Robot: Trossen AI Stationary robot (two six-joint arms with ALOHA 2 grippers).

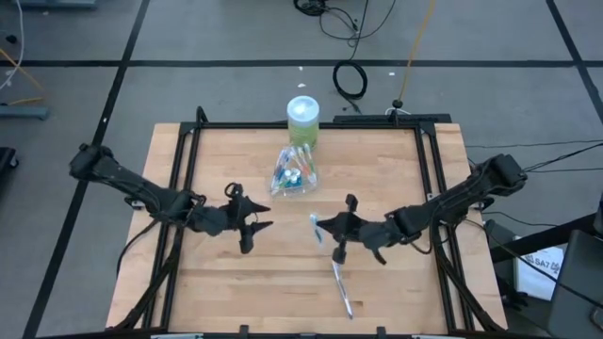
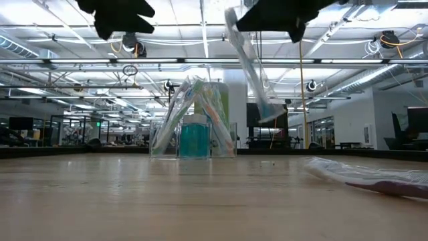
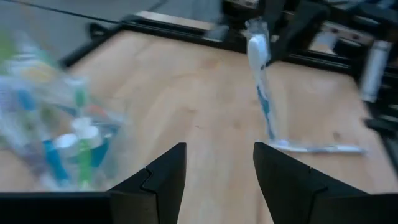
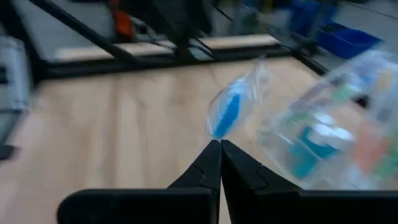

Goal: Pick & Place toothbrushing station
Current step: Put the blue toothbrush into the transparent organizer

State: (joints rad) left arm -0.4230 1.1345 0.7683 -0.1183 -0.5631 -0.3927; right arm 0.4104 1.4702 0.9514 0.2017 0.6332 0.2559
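Observation:
The clear cup [image 1: 295, 174] of multicoloured toothbrushes and white-capped teal tubes stands upright on the table's far middle; it also shows in the low view [image 2: 194, 120]. My right gripper [image 1: 320, 226] hovers near the table's middle, shut on a wrapped blue toothbrush [image 2: 251, 67]. My left gripper [image 1: 256, 221] hangs open to the left of it, holding nothing [image 3: 217, 168]. Another wrapped toothbrush [image 1: 341, 287] lies flat on the wood near the front edge. My right gripper pinches the wrapped toothbrush between its two fingertips, at one end of the clear wrapper [image 4: 217, 134]. The fingers come nearly level from the table's right side. The brush hangs slanting below the gripper [image 3: 261, 81], its lower end clear of the table.
A green cylindrical container with a pale lid [image 1: 303, 121] stands just behind the cup at the far edge. A black metal frame [image 1: 188, 169] runs around the tabletop. Bare wood lies at the near left.

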